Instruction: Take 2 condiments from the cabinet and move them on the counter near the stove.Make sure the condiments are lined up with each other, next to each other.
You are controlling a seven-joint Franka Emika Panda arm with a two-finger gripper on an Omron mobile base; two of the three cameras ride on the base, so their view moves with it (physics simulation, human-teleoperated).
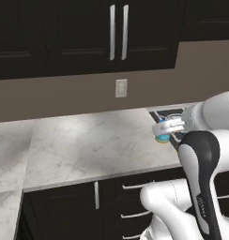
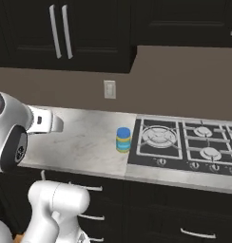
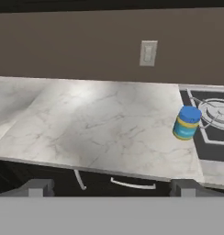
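The arm rises from the base and bends forward at a dark elbow, so that the hand is held level above the near edge of the surface (image 2: 80, 142), looking across it toward the back wall. In the hand view the gripper (image 3: 111, 187) shows its two grey fingertips (image 3: 38, 187) far apart at the bottom of the picture, with nothing between them: the jaws stand wide and hold nothing.

The squat jar (image 2: 123, 139), with a blue lid and yellow-and-teal bands, stands upright on the marbled surface, just left of the stove (image 2: 184, 142) and close to its edge. In the hand view the jar sits to the right and farther off than the fingertips, well apart from them. In the left base view the hand crosses in front of the jar, so that its lower part shows beneath the white hand and some of its blue lid above it.

Above the surface, the black cabinet (image 2: 65, 33) hangs on the wall with its doors shut, two long silver handles (image 2: 59, 31) side by side. A pale wall outlet (image 2: 109, 89) sits on the brown wall between the cabinet and the surface. Black drawers (image 2: 151, 209) run below.
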